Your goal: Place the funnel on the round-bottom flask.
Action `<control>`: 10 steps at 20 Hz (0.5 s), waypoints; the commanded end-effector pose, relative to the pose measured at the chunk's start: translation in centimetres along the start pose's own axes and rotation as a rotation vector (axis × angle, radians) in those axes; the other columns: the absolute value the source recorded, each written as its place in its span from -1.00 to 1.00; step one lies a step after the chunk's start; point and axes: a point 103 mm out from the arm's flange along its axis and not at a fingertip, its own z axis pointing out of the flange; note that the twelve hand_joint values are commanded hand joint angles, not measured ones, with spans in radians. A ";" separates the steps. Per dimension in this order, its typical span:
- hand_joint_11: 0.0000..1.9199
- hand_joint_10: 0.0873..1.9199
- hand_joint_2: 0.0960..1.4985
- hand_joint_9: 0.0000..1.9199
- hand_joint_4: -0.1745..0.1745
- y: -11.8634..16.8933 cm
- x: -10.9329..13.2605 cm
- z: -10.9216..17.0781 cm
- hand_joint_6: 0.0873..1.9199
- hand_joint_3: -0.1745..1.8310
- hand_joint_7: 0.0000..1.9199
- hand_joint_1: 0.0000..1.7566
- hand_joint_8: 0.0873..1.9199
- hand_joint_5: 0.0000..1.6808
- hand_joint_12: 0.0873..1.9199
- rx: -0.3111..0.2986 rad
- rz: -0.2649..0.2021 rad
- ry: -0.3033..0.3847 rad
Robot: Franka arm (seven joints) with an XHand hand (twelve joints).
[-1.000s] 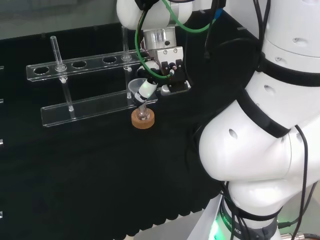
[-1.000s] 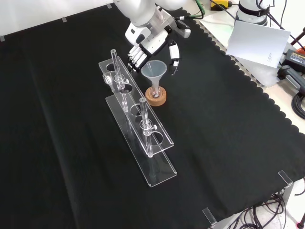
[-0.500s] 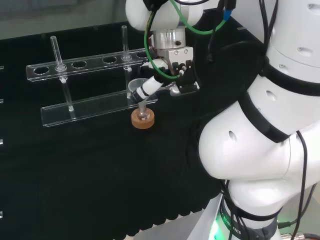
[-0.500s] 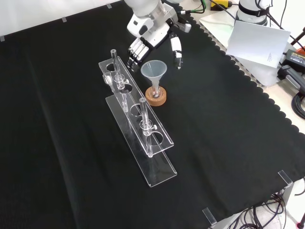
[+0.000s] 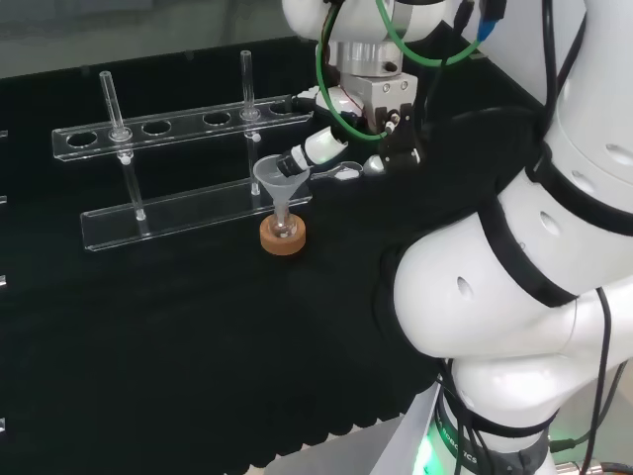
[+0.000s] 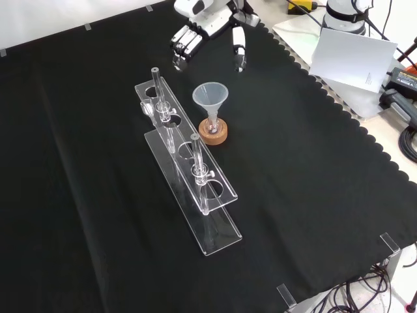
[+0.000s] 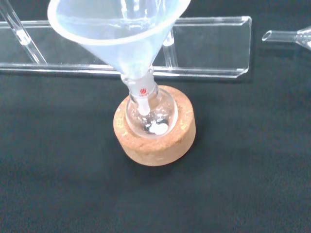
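On the cork ring (image 6: 213,134) | funnel (image 6: 210,98) upright in flask (image 7: 149,112) | your hand (image 6: 207,29) at 12 o'clock, apart, fingers spread, holding nothing.

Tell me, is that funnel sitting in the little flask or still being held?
Sitting in it. The funnel stands upright, stem in the flask neck; the hand is apart, fingers relaxed.

Black cloth (image 6: 313,195) with scalloped edge covers desk; white sheet (image 6: 352,59) and cables (image 6: 407,140) at front view's right.
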 end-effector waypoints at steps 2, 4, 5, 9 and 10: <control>-0.97 -0.25 -0.07 -0.73 -0.34 -1.5 -3.7 -2.7 -1.00 -0.76 -0.95 -0.34 -0.31 -0.70 0.54 -0.032 0.024 -0.043; -0.95 -0.28 -0.06 -0.69 -0.34 -1.6 -4.3 -3.2 -1.00 -0.75 -0.91 -0.28 -0.30 -0.67 0.53 -0.022 0.042 -0.055; -0.94 -0.29 -0.05 -0.67 -0.33 -1.5 -4.6 -3.4 -1.00 -0.75 -0.90 -0.26 -0.30 -0.66 0.52 -0.019 0.047 -0.059; -0.93 -0.30 -0.04 -0.65 -0.33 -0.9 -5.4 -3.7 -1.00 -0.74 -0.87 -0.21 -0.30 -0.62 0.52 -0.003 0.075 -0.092; -0.93 -0.30 -0.04 -0.64 -0.33 -0.6 -5.7 -4.0 -1.00 -0.74 -0.87 -0.21 -0.30 -0.62 0.52 0.010 0.093 -0.098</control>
